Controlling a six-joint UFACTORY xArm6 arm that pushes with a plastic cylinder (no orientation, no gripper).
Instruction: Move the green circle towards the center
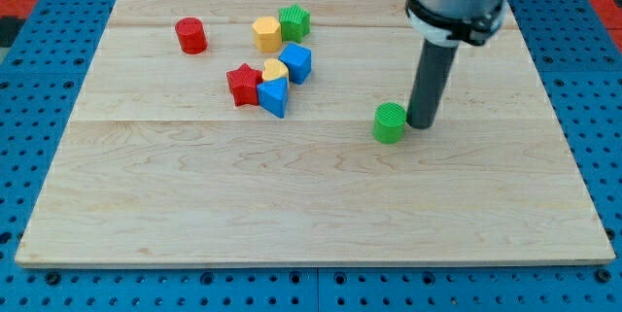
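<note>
1. My tip rests on the wooden board, right of the board's middle. It is a bare rod end with nothing to open or close, and it grips nothing.
2. The green circle sits just beside my tip, on its left in the view, touching it or very nearly so.
3. Well apart, toward the view's upper left, lies a cluster: a red star, a blue triangle-like block, a yellow heart and a blue block, packed close together.
4. Above them stand a yellow hexagon and a green block, side by side.
5. A red cylinder stands alone, farther left.
6. No block lies directly between the green circle and the cluster.
</note>
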